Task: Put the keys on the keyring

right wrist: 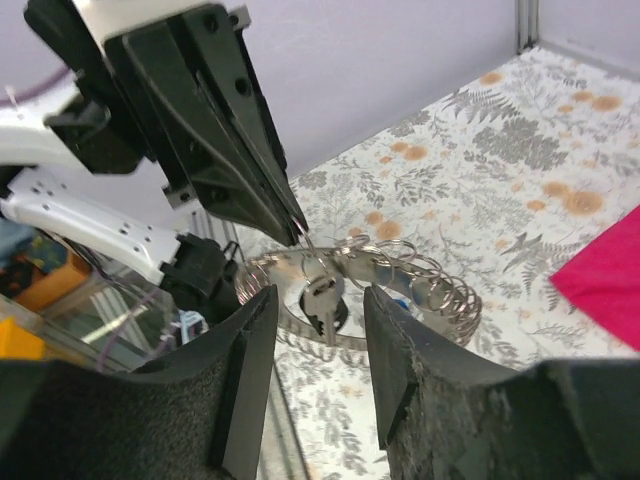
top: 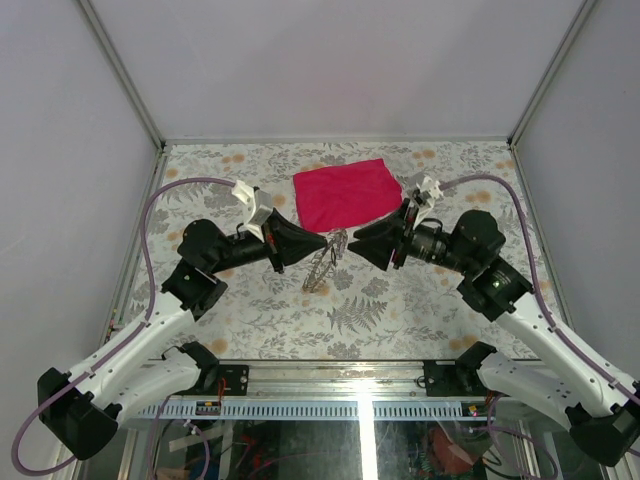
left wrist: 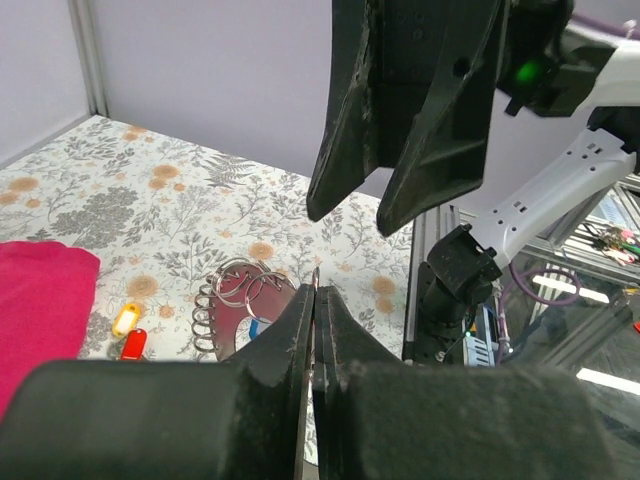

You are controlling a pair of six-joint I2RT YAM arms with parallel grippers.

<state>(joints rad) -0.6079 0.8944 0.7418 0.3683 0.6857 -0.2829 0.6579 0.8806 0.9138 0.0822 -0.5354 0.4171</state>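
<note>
1. Top external view: the keyring (top: 322, 265) is held by the left gripper above the middle of the flowered table (top: 400, 320). It sits between the left gripper (top: 318, 245) and the right gripper (top: 362, 243), which point at each other. A red cloth (top: 345, 193) lies just beyond them, on the far side.
2. The left gripper's fingers (left wrist: 290, 330) are pressed tight together. A thin sliver of metal is nipped at their tips, and it looks to be part of the keyring.
3. The right gripper's fingers (right wrist: 245, 360) are parted and grip nothing. A key (right wrist: 322, 295) hangs in the gap seen between them.
4. Two small tags (left wrist: 127, 318), one yellow and one red, lie on the table to the right, beside the cloth.
5. The ring is probably light, stiff and springy, and the polished metal will slip easily. A pinch across the flat coil, away from its split end, should hold best.
6. The key is small, hard and thin, and free to swing. It is best taken by its broad head, which leaves the hole clear for threading.
</note>
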